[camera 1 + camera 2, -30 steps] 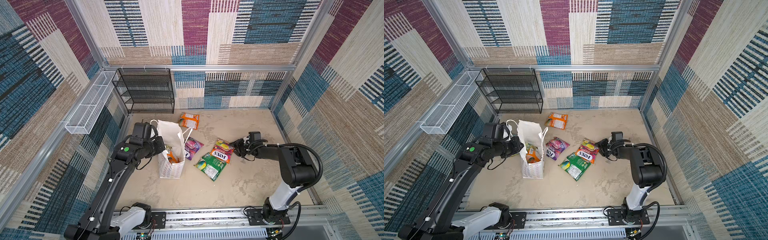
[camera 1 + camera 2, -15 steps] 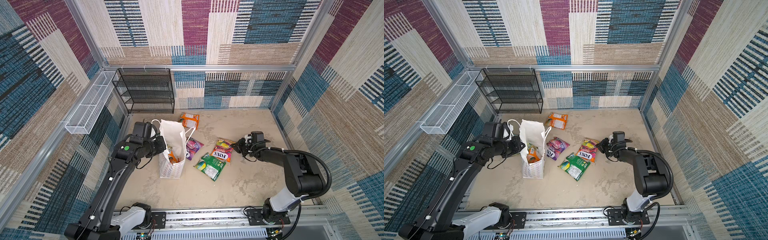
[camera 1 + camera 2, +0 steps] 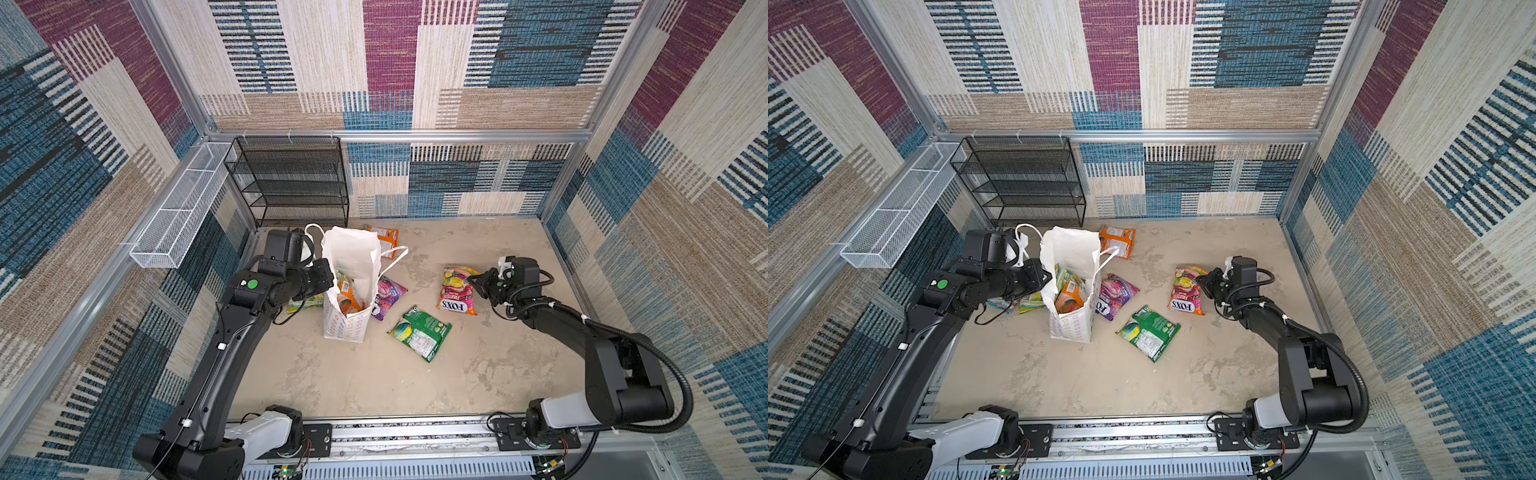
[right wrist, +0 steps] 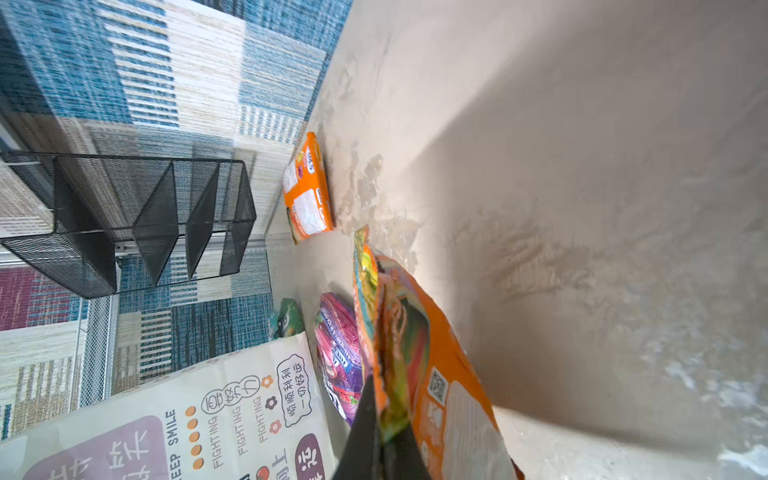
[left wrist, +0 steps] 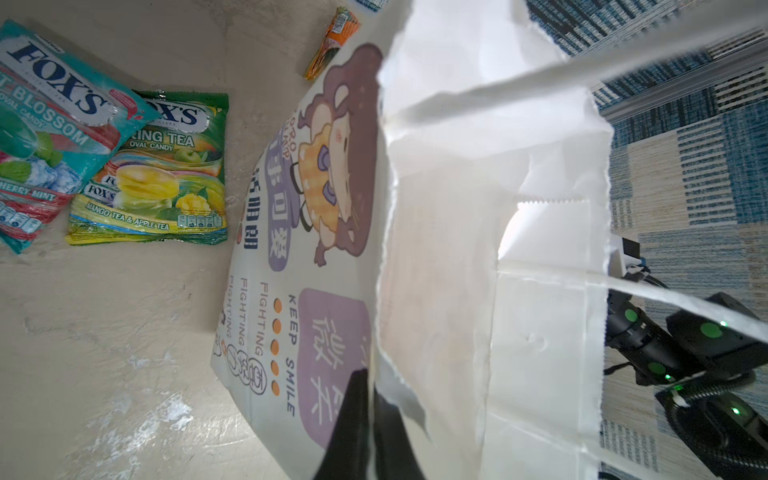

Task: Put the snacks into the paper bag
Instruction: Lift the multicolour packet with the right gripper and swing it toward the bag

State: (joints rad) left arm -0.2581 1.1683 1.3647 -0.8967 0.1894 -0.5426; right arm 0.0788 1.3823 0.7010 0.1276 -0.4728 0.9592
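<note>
**Snacks partly bagged, one more pinched**

The left tool is clamped flat on the rim of the bag. I judge this is to steady the bag upright and hold its mouth wide, so packets can drop in from above. The bag stands on the tabletop, left of centre. It is tall and white with cord handles, and one face carries a cartoon girl. Some bagged packets show inside, orange and green.

The right tool is closed on the thin edge of the red-orange packet, probably because a flat packet offers no other hold. That packet hangs above the tabletop, well right of the bag.

The rest lie loose:
- A green packet sits between the bag and the held packet.
- A purple packet is just beside the bag.
- An orange packet lies behind the bag.
- A teal packet overlaps a yellow-green packet on the bag's left.

All are flat, glossy and crinkled, and several read "FOX'S".
</note>
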